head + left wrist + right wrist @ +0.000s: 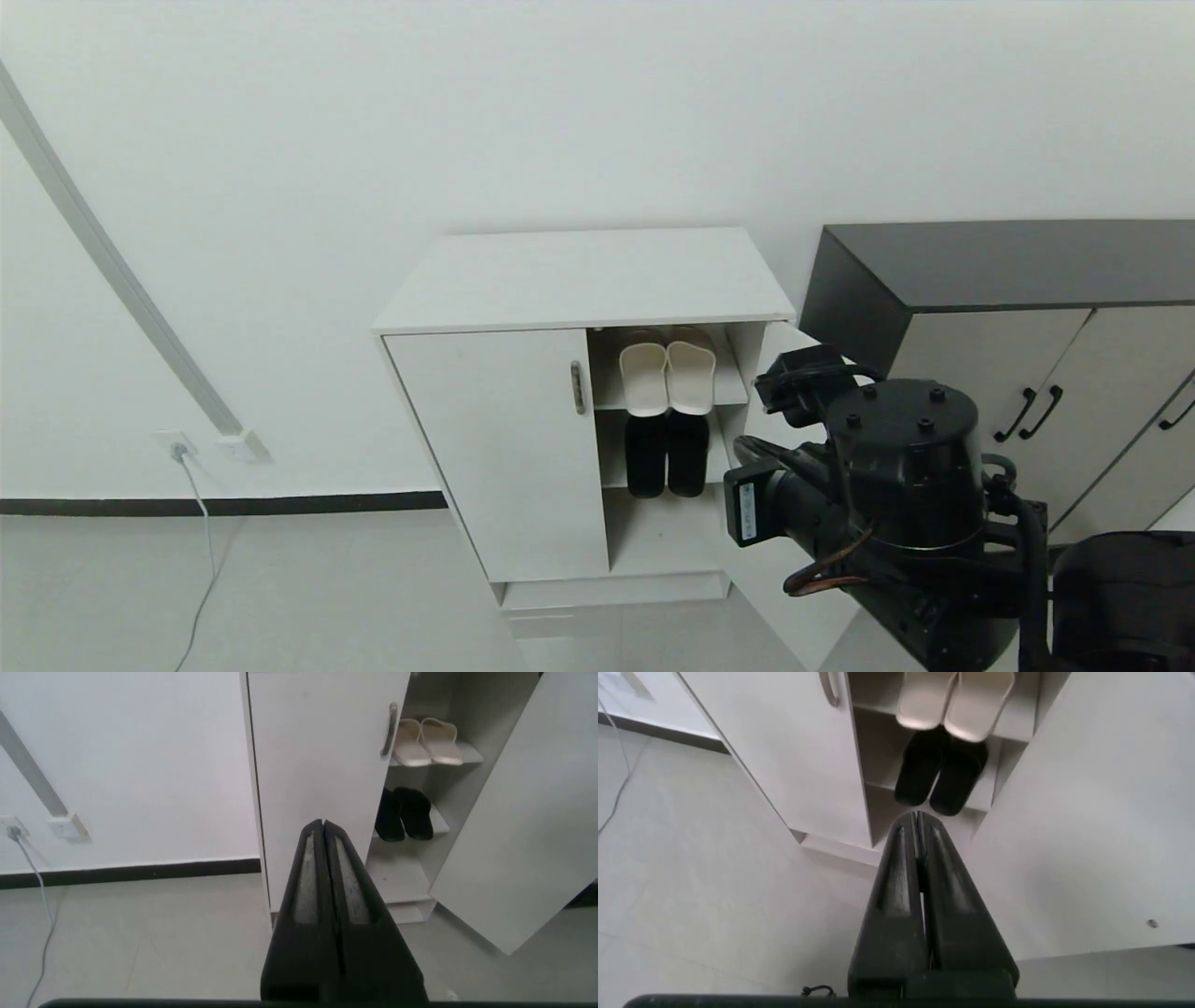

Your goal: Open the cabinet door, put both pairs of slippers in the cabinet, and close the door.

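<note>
Cream slippers [667, 376] sit shelved above black slippers [665, 455]; the cabinet door [533, 812] hangs open. Left gripper [322, 835] and right gripper [918, 826] are closed, empty, so a push may skid off its smooth face.

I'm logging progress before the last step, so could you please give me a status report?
Jaws shut, empty: left gripper, right gripper. In cabinet: white slippers, black slippers; door open. Only right gripper near door's path.

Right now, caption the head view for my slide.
White slippers above black slippers inside the cabinet, right door open, left door shut.
</note>
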Controlling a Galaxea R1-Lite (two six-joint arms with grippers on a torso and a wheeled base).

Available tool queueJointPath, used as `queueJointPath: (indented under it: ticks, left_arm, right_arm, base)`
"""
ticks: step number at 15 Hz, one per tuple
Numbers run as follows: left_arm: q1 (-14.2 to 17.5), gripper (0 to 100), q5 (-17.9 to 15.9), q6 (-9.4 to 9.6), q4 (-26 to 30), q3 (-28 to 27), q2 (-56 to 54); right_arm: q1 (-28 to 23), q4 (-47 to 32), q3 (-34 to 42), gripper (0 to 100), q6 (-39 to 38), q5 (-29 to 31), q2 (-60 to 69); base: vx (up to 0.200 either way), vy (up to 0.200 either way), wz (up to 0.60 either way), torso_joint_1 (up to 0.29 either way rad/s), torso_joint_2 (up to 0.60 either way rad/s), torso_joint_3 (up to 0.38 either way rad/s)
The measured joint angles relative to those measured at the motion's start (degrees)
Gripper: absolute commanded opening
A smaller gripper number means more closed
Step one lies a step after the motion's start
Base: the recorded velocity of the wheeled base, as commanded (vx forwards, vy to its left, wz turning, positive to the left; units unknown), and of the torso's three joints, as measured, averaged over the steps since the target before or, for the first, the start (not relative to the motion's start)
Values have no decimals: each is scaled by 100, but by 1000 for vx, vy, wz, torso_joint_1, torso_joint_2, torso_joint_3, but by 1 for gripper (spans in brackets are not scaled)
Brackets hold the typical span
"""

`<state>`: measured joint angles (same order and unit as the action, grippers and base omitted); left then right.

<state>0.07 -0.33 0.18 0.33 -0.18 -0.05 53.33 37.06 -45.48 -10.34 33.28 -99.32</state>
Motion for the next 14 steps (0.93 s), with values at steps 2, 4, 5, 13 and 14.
queueJointPath:
  ticks: [2, 4, 5, 13, 14]
  left_arm:
    - [0, 0, 0, -2, -4, -2, 0]
    - [-2, 0, -2, -2, 2, 0, 0]
    - [-2, 0, 0, -2, 2, 0, 0]
    - [0, 0, 0, -2, 0, 5, 0]
    - [0, 0, 0, -2, 0, 2, 0]
  right_arm:
    - [-52, 221, 73, 0, 27, -184, 12]
    - [-124, 336, 163, 0, 130, -213, 6]
    - [-149, 343, 180, 0, 134, -222, 1]
    - [-185, 334, 243, 0, 145, -227, -5]
    - [-183, 334, 249, 0, 150, -227, -7]
  base:
    - [0, 0, 0, 168, -400, -215]
    - [0, 0, 0, 32, -71, -41]
    - [0, 0, 0, 0, 0, 0]
    - [0, 0, -150, 1, 1, 0]
    - [0, 0, -600, -7, -7, 2]
